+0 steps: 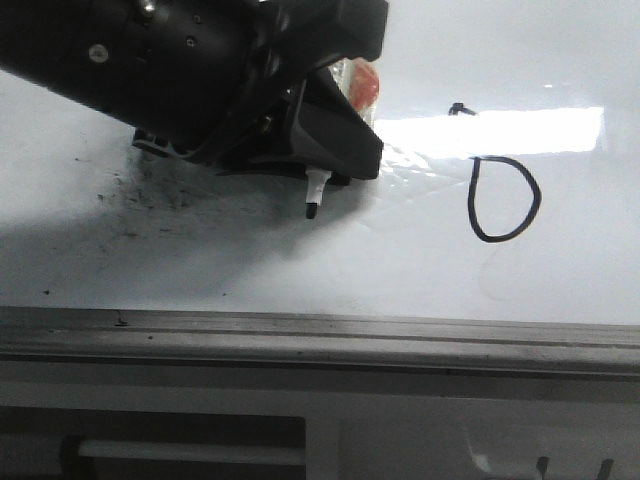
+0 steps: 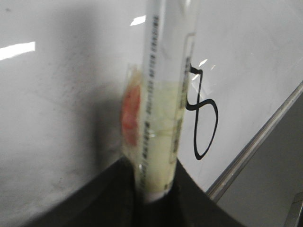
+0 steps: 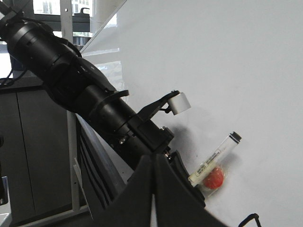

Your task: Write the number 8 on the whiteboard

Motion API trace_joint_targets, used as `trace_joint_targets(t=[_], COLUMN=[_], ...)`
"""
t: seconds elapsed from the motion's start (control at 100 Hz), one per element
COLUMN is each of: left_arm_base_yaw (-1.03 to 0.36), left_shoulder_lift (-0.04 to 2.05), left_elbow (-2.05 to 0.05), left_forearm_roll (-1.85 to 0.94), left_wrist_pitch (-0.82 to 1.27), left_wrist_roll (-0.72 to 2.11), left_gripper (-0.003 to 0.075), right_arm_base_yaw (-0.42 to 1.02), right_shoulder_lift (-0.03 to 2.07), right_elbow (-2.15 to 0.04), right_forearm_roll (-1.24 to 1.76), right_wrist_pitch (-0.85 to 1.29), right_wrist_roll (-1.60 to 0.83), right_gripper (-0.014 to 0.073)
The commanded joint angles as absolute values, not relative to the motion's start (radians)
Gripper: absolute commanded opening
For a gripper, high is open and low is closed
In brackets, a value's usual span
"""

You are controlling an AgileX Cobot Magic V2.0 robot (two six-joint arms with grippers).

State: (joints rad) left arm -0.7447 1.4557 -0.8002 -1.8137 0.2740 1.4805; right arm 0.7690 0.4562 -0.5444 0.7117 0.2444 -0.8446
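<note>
Whiteboard [image 1: 200,260] fills most of the front view: glossy white, a bright glare band at 1–2 o'clock, and a patch of dark smudge specks [image 1: 150,190] at about 9 o'clock. Grey metal edge rail [image 1: 320,340] runs along its near side. Below the rail the cabinet front is dim and hard to make out.

Left arm [image 1: 150,60] comes in from 11 o'clock — cut off by the frame edge, so only its black forward body shows. Left gripper [image 1: 330,150] is closed on the marker pen [image 1: 316,195]. In the front view only the white neck and black tip of the pen stick out below the fingers. The left wrist view shows the clear barrel, with blurred printed text and a red-and-yellowish tag [image 2: 130,116] taped to it. Whether the tip touches the board cannot be told.

Number 8 [image 1: 503,198] sits at 3 o'clock of the pen tip, well apart from it. In the front view the large lower loop is plain, while glare washes out most of the upper loop. In the left wrist view the pen barrel hides part of the figure.

Right gripper: its own dark fingers at the bottom of the right wrist view are blurred — open or closed cannot be told.
</note>
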Motion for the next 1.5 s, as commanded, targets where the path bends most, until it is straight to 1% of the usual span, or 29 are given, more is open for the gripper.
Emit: trace_joint_targets(t=[0.0, 0.13, 0.46, 0.53, 0.65, 0.72, 0.95, 1.02, 1.07, 1.12, 1.19, 1.25, 1.39, 1.49], left_arm_base_yaw=[-0.729, -0.729, -0.729, -0.729, -0.729, -0.729, -0.729, -0.729, -0.729, -0.729, -0.729, -0.729, -0.731, -0.74], left_shoulder_lift=[1.461, 1.461, 1.461, 1.461, 1.461, 1.461, 1.461, 1.461, 1.461, 1.459, 1.449, 1.427, 1.324, 1.228], left_elbow=[-0.824, -0.824, -0.824, -0.824, -0.824, -0.824, -0.824, -0.824, -0.826, -0.828, -0.828, -0.828, -0.826, -0.822], left_forearm_roll=[-1.867, -1.867, -1.862, -1.862, -1.862, -1.862, -1.862, -1.862, -1.862, -1.862, -1.862, -1.862, -1.864, -1.856], left_wrist_pitch=[0.05, -0.037, -0.074, -0.076, -0.083, -0.093, -0.101, -0.101, -0.101, -0.101, -0.094, -0.081, -0.014, -0.008], left_wrist_roll=[1.482, 1.482, 1.482, 1.482, 1.482, 1.482, 1.482, 1.482, 1.482, 1.482, 1.482, 1.482, 1.482, 1.482], left_gripper=[-0.002, -0.002, -0.0013, 0.0031, 0.0157, 0.0209, 0.0294, 0.0376, 0.0465, 0.0536, 0.0604, 0.0626, 0.0622, 0.0615], right_arm_base_yaw=[0.763, 0.763, 0.763, 0.763, 0.763, 0.763, 0.763, 0.763, 0.763, 0.763, 0.763, 0.763, 0.763, 0.763], right_shoulder_lift=[0.46, 0.46, 0.465, 0.465, 0.465, 0.465, 0.465, 0.465, 0.465, 0.465, 0.465, 0.465, 0.456, 0.441], right_elbow=[-0.57, -0.57, -0.57, -0.57, -0.57, -0.57, -0.57, -0.57, -0.57, -0.57, -0.57, -0.57, -0.57, -0.568], right_forearm_roll=[0.718, 0.718, 0.718, 0.718, 0.718, 0.718, 0.718, 0.718, 0.718, 0.718, 0.718, 0.718, 0.697, 0.651], right_wrist_pitch=[0.179, 0.177, 0.171, 0.169, 0.169, 0.167, 0.162, 0.162, 0.162, 0.162, 0.162, 0.16, 0.154, 0.158], right_wrist_roll=[-0.848, -0.848, -0.848, -0.848, -0.848, -0.848, -0.848, -0.848, -0.848, -0.848, -0.848, -0.848, -0.848, -0.848], right_gripper=[-0.0067, -0.0067, -0.0067, -0.0067, -0.0067, -0.0067, -0.0067, -0.0067, -0.0067, -0.0067, -0.0067, -0.0067, -0.0064, -0.0064])
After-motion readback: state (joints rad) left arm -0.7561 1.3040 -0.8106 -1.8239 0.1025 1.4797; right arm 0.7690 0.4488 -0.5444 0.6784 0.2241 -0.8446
